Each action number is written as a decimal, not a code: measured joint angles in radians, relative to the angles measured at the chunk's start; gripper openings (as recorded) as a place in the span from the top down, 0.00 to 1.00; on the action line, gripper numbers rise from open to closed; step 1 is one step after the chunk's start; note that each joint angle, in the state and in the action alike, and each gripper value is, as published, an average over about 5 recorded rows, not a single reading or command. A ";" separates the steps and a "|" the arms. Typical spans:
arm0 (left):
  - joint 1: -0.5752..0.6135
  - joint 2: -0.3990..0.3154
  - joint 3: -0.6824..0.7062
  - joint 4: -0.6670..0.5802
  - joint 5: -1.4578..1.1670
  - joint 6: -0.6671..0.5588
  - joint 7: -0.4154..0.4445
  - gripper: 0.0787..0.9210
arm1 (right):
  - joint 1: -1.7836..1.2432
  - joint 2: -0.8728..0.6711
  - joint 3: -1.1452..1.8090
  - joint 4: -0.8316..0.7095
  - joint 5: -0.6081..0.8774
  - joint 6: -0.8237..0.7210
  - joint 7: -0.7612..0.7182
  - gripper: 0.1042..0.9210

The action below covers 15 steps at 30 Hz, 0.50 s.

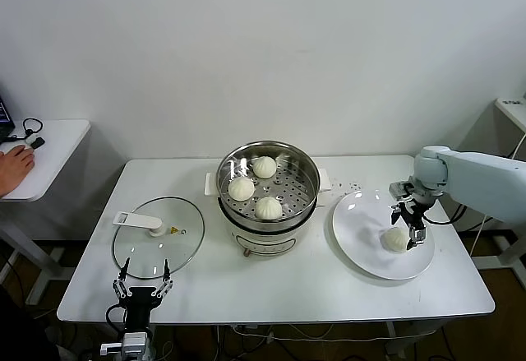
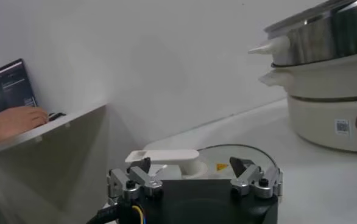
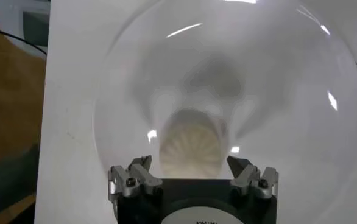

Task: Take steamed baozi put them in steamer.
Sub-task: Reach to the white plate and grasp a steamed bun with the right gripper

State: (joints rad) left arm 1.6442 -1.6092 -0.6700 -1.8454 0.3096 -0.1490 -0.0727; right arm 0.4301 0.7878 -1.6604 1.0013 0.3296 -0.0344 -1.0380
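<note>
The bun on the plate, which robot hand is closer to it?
Right. The right gripper hangs just over the bun on the plate; the left gripper waits far off by the glass lid.

Head view: even, bright, diffuse overhead light, soft short shadows on the white rectangular table [image 1: 271,295]. Sharp glare on the rim of the shiny round stainless-steel steamer [image 1: 268,182] and faint reflections on the flat round glass lid [image 1: 158,238]. Right wrist view: the round white plate [image 3: 300,152] shows streak highlights; the ribbed off-white bun [image 3: 192,145] is soft, out of focus, with smeared grey shadows around it. Left wrist view: dimmer, background hazy.
</note>
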 measured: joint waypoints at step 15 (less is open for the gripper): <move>0.000 0.000 0.002 -0.001 0.003 0.001 0.000 0.12 | -0.039 -0.012 0.035 0.000 -0.034 -0.003 0.007 0.13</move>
State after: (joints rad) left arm 1.6444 -1.6092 -0.6676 -1.8460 0.3121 -0.1483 -0.0729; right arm 0.3914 0.7762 -1.6253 1.0017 0.2955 -0.0377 -1.0306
